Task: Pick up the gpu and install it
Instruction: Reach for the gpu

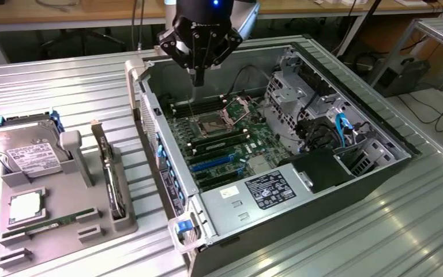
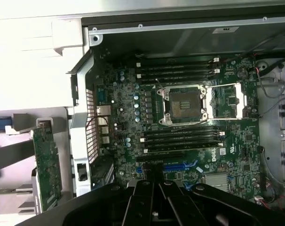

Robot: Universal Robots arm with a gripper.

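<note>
standing on its long edge in a slot of a grey tray (image 1: pixel 64 193), one gpu (image 1: pixel 112 173) waits at the exterior view's left of an open computer case (image 1: pixel 229 231), just beside the case's wall and untouched. the card is thin and long, dark on the side seen from the exterior view. the wrist view shows its other side (image 2: pixel 46 160), a green circuit board dotted with small parts, with a pale metal bracket at one end.

the tray also carries one silver hard drive (image 1: pixel 25 153) with a white label, one square processor chip (image 1: pixel 25 206) and one narrow green ram stick (image 1: pixel 44 226). tray and case share a ribbed metal table (image 1: pixel 67 92). the case lies on its side with one green motherboard (image 1: pixel 229 138) exposed, its single processor socket (image 2: pixel 182 106) uncovered between banks of memory slots.

one black gripper (image 1: pixel 198 78) hangs from the arm at the far end of the case, pointing straight down above the motherboard near the socket and well apart from the gpu. its fingers look pressed together with nothing between them, and their tips (image 2: pixel 154 178) point at the board.
</note>
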